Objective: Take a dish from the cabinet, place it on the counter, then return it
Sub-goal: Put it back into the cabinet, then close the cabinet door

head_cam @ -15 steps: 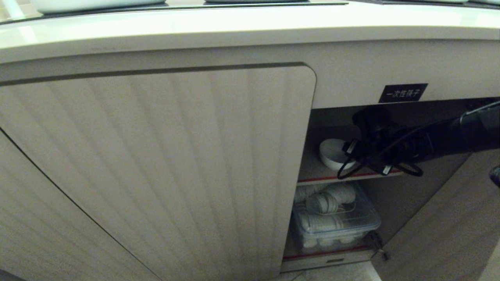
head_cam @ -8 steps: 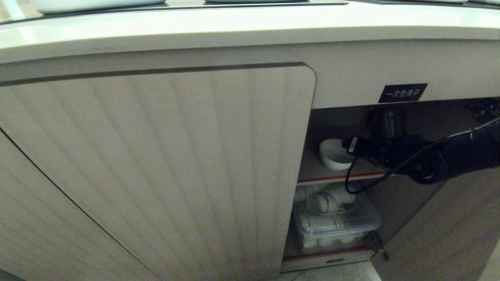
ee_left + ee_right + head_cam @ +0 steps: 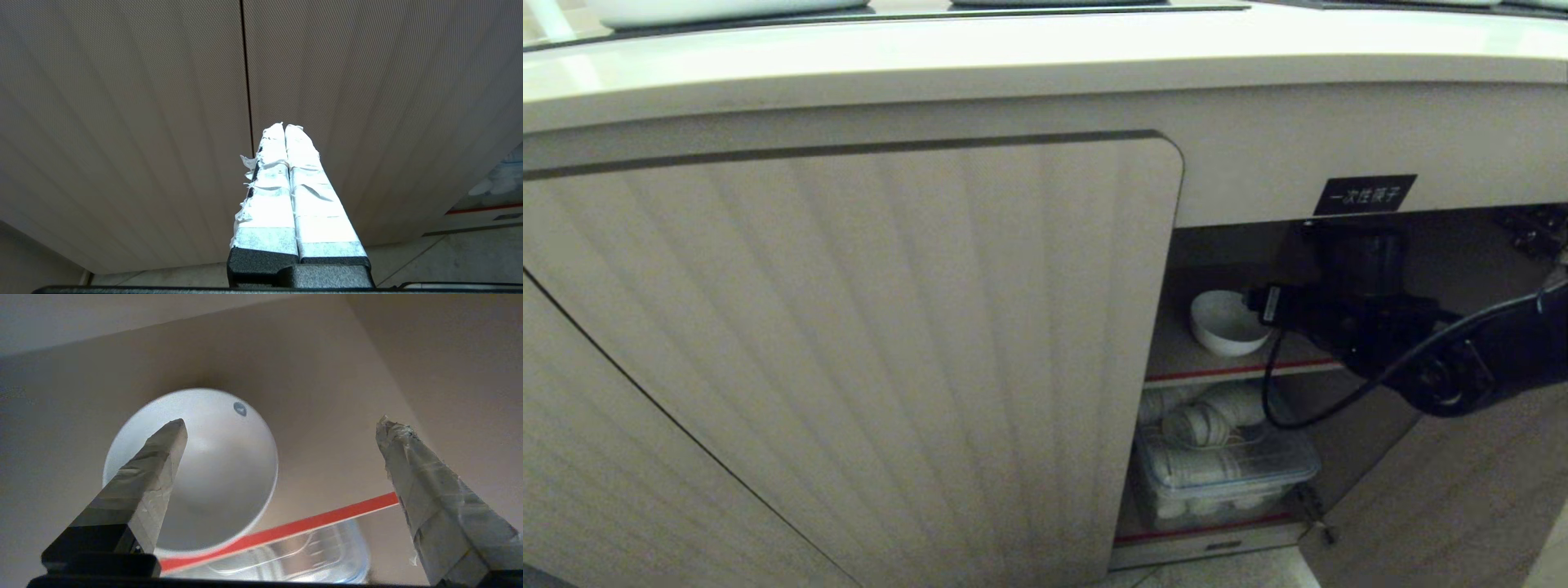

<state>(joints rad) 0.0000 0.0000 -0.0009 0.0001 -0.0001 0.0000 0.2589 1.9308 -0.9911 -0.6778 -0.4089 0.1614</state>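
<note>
Step in hand: reaching into the open cabinet (image 3: 1241, 155) to take hold of the white bowl (image 3: 1223, 323); the grasp is not yet made.
Bowl: sits upright on the upper red-edged shelf (image 3: 1225, 372), near its front edge, toward the side of the closed ribbed door (image 3: 849, 351). In the right wrist view the white bowl (image 3: 212, 457) shows its open mouth, with a small grey mark inside the rim.
Right gripper: the right gripper (image 3: 1262, 304) is inside the compartment, level, its tip just beside the bowl's rim. Its taped fingers (image 3: 163, 457) stand wide apart and hold nothing; one lies across the bowl, the other is well off to the side, so the bowl is not centred between them.
Left gripper: the left gripper (image 3: 284, 130) is parked low in front of the ribbed door, its taped fingers pressed together, empty.
How to do it well: my judgement is to shift the gripper sideways so the rim sits between the fingers, one inside the mouth and one outside the wall, then close gently.
Risk: the glazed wall looks slippery, and a push from the near finger could slide the bowl deeper onto the shelf. The dangling black cable (image 3: 1278, 400) could catch on the shelf edge.
Below: a clear plastic box (image 3: 1225, 478) of white ware sits on the lower shelf.
Next place: the desk (image 3: 1045, 57) above the cabinet.
</note>
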